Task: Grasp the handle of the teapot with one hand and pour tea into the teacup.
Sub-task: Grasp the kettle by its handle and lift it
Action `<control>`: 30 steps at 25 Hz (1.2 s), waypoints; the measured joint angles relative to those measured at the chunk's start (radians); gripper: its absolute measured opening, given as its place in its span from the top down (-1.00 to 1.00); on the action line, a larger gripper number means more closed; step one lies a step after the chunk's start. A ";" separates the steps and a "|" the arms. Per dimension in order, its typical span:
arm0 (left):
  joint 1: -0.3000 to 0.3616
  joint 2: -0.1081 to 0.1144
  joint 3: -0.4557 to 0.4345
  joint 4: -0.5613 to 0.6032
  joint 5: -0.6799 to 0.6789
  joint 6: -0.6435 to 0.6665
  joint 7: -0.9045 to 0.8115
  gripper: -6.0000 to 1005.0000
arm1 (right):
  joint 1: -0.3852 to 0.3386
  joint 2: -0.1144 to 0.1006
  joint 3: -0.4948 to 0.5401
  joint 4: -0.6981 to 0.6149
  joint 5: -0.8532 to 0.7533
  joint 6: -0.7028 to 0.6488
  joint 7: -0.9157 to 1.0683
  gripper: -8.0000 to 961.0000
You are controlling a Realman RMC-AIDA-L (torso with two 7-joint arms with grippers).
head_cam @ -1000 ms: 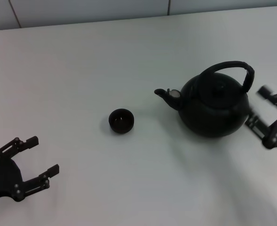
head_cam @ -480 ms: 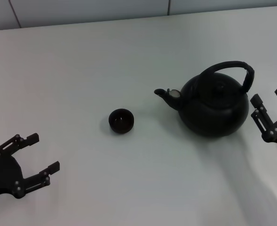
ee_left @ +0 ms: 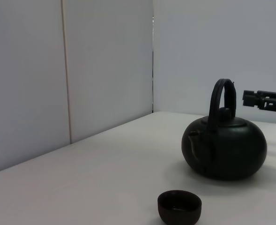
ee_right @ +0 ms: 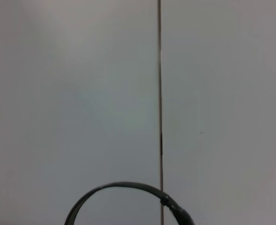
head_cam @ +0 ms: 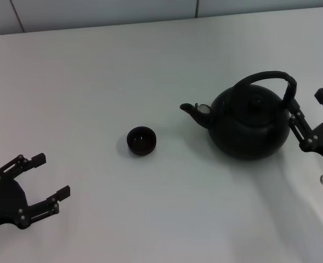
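Note:
The matte-black teapot (head_cam: 249, 123) stands on the white table at the right, spout pointing left. Its arched handle (head_cam: 271, 78) stands upright over the lid. The small dark teacup (head_cam: 141, 140) sits left of the spout, apart from it. My right gripper (head_cam: 308, 112) is open just right of the teapot, one finger close to the handle's right end. My left gripper (head_cam: 40, 178) is open and empty at the front left. The left wrist view shows the teapot (ee_left: 224, 147), the teacup (ee_left: 179, 206) and the right gripper (ee_left: 259, 99) beyond. The right wrist view shows only the handle's arch (ee_right: 128, 194).
The white table (head_cam: 123, 71) ends at a grey panelled wall (head_cam: 95, 11) at the back. The wall panels (ee_left: 105, 70) also fill the left wrist view's background.
My right gripper has moved up and left toward the teapot's handle, now next to its right end. The left gripper, teapot and teacup have stayed put.

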 joint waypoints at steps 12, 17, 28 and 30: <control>-0.002 -0.001 -0.006 -0.012 -0.004 0.000 0.000 -0.70 | 0.075 -0.001 0.001 -0.034 0.000 0.079 0.003 -0.25; -0.002 -0.002 -0.009 -0.012 -0.010 0.000 0.000 -0.70 | 0.093 0.000 0.011 -0.042 0.002 0.099 0.003 -0.25; -0.007 -0.002 -0.009 -0.012 -0.017 -0.003 0.000 -0.70 | 0.110 0.001 0.008 -0.041 0.007 0.102 0.003 -0.03; -0.009 -0.002 -0.009 -0.012 -0.017 -0.003 0.000 -0.70 | 0.112 0.000 0.007 -0.041 0.007 0.102 0.005 0.16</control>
